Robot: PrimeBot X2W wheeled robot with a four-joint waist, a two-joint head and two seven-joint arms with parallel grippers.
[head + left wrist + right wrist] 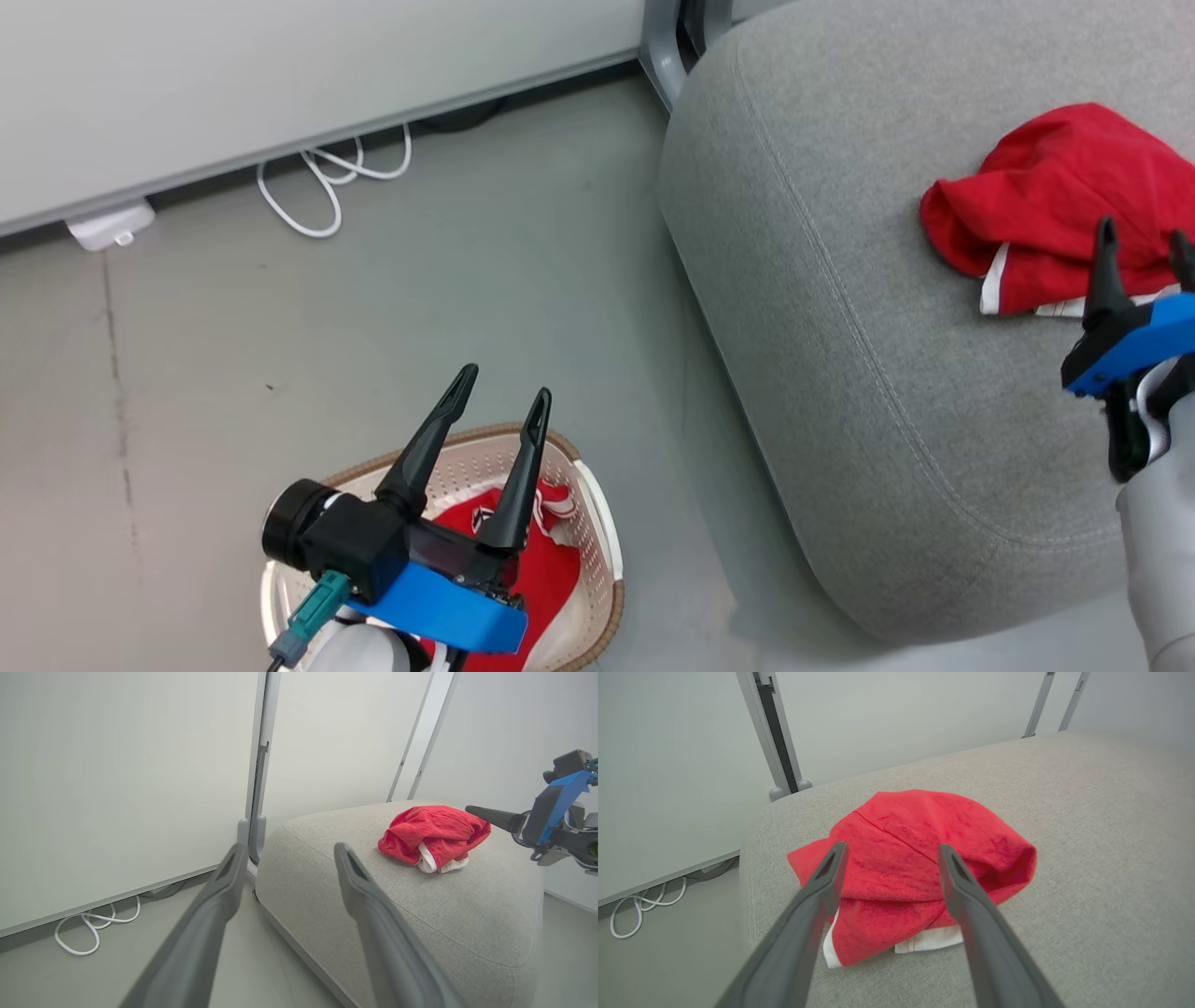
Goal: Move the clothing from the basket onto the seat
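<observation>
While crumpled red mesh garment [1055,201] lies on rounded grey fabric seat [840,373], second red garment [551,579] sits in perforated basket [596,518]; left gripper [505,383], right gripper [1143,233] both spread, empty.

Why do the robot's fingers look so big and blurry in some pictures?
Left wrist view: the left gripper sits right at the wide lens, so it looms large and soft. Right wrist view: same for the right gripper. Head view: both look small and sharp.
</observation>
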